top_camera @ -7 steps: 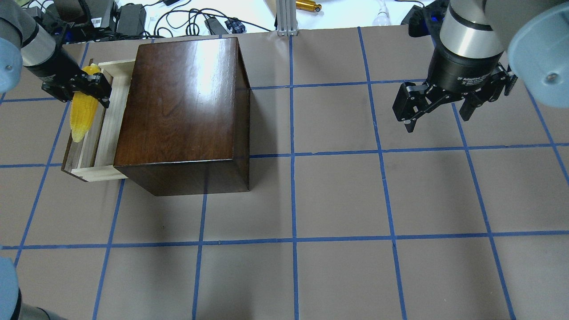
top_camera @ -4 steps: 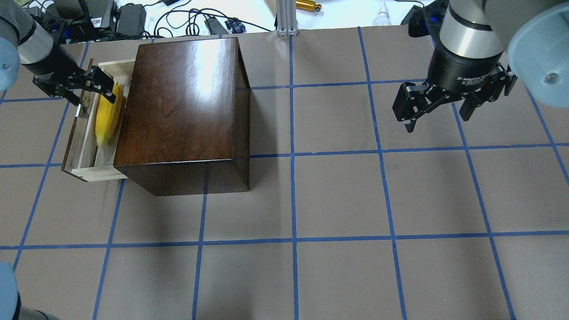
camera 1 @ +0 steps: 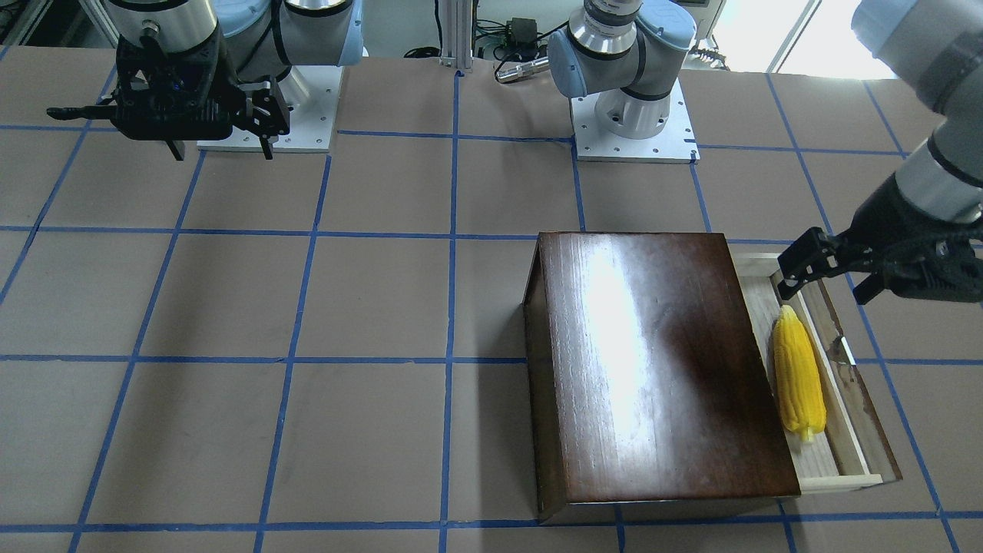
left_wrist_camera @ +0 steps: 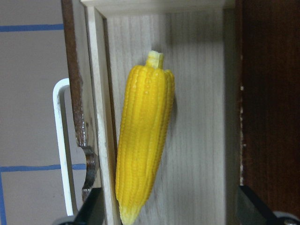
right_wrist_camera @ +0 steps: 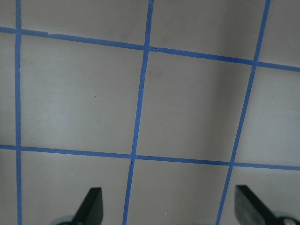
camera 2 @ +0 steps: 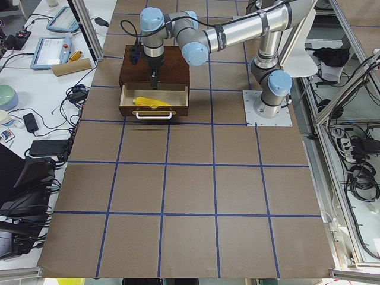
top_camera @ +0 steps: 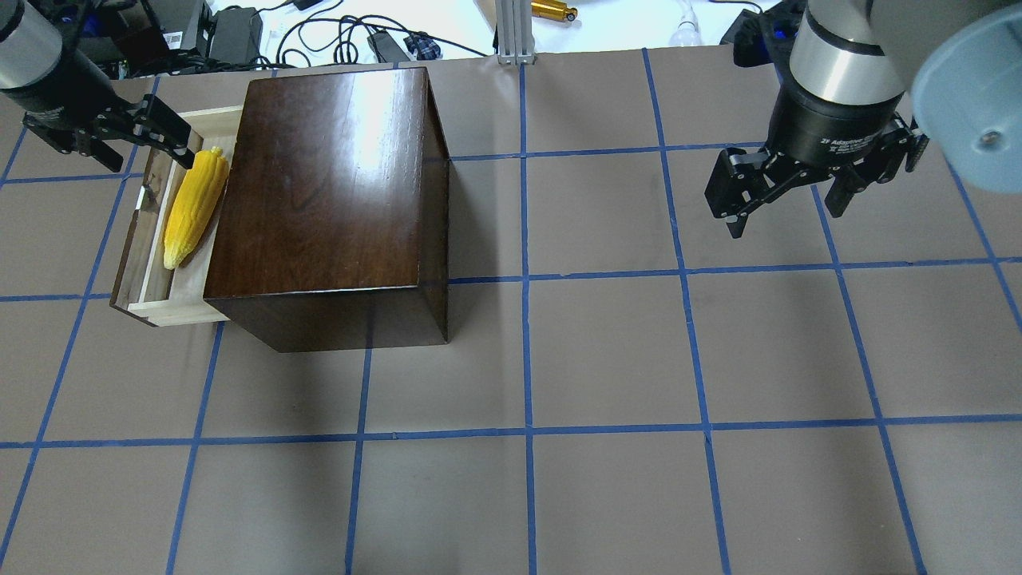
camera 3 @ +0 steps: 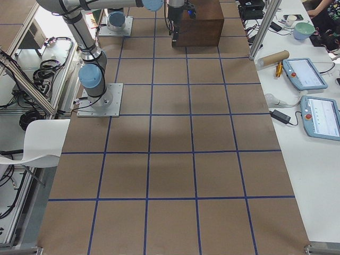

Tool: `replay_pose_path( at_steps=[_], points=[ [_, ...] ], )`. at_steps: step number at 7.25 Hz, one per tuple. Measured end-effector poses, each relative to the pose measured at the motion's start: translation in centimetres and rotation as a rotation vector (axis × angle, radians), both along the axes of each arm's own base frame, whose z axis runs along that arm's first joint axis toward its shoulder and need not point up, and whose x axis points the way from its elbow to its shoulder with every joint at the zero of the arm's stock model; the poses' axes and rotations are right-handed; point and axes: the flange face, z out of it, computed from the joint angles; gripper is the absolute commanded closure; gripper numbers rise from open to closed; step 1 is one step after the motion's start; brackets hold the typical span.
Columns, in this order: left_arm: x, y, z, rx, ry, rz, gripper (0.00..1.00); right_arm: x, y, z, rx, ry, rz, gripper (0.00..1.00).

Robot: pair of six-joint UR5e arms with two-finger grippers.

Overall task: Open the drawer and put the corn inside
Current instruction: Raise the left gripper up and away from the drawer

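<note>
The yellow corn [top_camera: 192, 208] lies loose inside the pulled-out drawer [top_camera: 152, 263] of the dark-brown wooden box [top_camera: 327, 192]. It also shows in the front view [camera 1: 799, 376], the left wrist view [left_wrist_camera: 143, 136] and the exterior left view [camera 2: 151, 103]. The drawer's pale handle [left_wrist_camera: 63, 145] shows beside it. My left gripper [top_camera: 120, 140] is open and empty, raised above the drawer's far end, apart from the corn. My right gripper [top_camera: 786, 200] is open and empty, high over bare table at the right.
The table is brown with a blue tape grid [top_camera: 527, 279]. Cables and power bricks [top_camera: 239, 32] lie beyond the far edge. The arm bases [camera 1: 633, 115] stand on white plates. The box stands at the left rear of the table.
My left gripper let go of the corn, which dropped into the drawer. The gripper then rose and shifted slightly sideways. My right arm has not moved.
</note>
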Motion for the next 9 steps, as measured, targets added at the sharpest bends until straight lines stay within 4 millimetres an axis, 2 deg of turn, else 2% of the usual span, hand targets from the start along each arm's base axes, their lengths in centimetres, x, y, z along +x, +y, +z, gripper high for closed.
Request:
replay_pose_path(
  at_steps=[1,2,3,4,5,7,8,9],
  points=[
    [-1.5,2.2,2.6,0.001,-0.005,-0.013,0.00,0.0,0.0,0.0,0.000,0.000,0.000,0.00],
    [-2.5,4.0,4.4,0.003,-0.004,-0.019,0.00,0.0,0.0,0.0,-0.001,0.000,0.000,0.00],
    [-3.3,5.1,5.5,-0.002,-0.002,-0.023,0.00,0.0,0.0,0.0,-0.001,0.000,0.000,0.00],
    [-4.9,5.5,5.9,0.002,0.001,-0.020,0.00,0.0,0.0,0.0,0.000,0.000,0.000,0.00],
    [-8.1,5.7,5.6,0.020,0.001,0.003,0.00,0.0,0.0,0.0,0.000,0.000,0.000,0.00],
    [-15.8,6.3,4.5,0.052,-0.006,0.018,0.00,0.0,0.0,0.0,-0.001,0.000,0.000,0.00],
    [-17.9,6.6,4.3,0.056,-0.009,0.003,0.00,0.0,0.0,0.0,-0.001,0.000,0.000,0.00],
    [-18.7,6.8,4.4,0.053,-0.010,-0.003,0.00,0.0,0.0,0.0,-0.001,0.000,0.000,0.00]
  ],
)
